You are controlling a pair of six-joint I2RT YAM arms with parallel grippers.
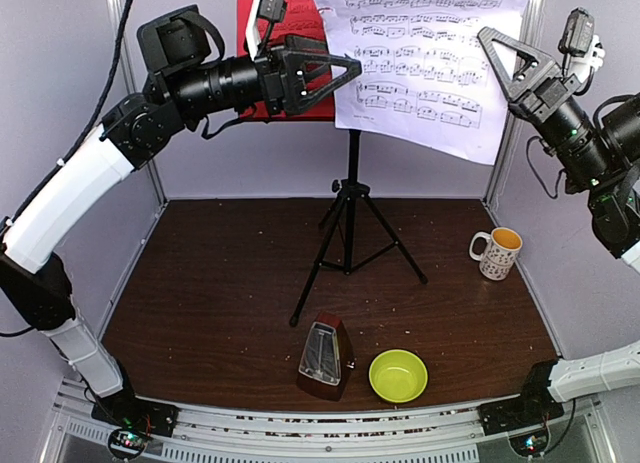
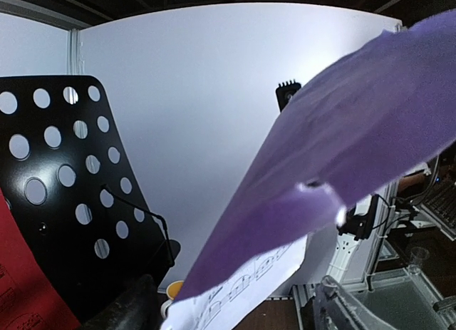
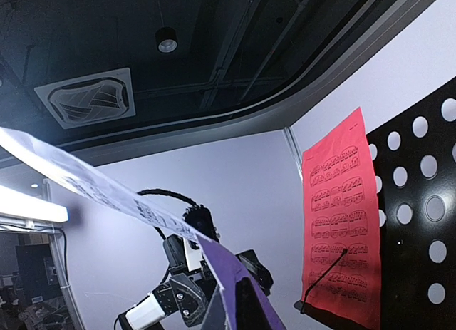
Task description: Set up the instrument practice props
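Red printed music sheet point(image 1: 305, 15) is being carried upright on the left part of the perforated desk of the black tripod music stand point(image 1: 351, 173), its lower edge being supported by the desk's ledge. In front of it, the left gripper point(image 1: 345, 71) is being held high in the air with its fingers spread wide. Part of the white printed music sheet point(image 1: 430, 63) is being seen between them, though whether it is touching either finger cannot be told. The stand's legs are being borne by the dark brown wooden worktop point(image 1: 200, 283) at its middle, toward the far edge. Close to the near edge, about midway along it, the small brown pyramid metronome with a clear cover point(image 1: 325, 358) is being shown lying on its back, with the yellow-green bowl point(image 1: 398, 375) just beside it on the right. Above, the white sheet is being held slanted before the stand's right part, pinched near its right edge by the closed right gripper point(image 1: 490, 41). Near the right edge, the patterned white mug point(image 1: 497, 253) is being shown upright, well apart from the bowl.
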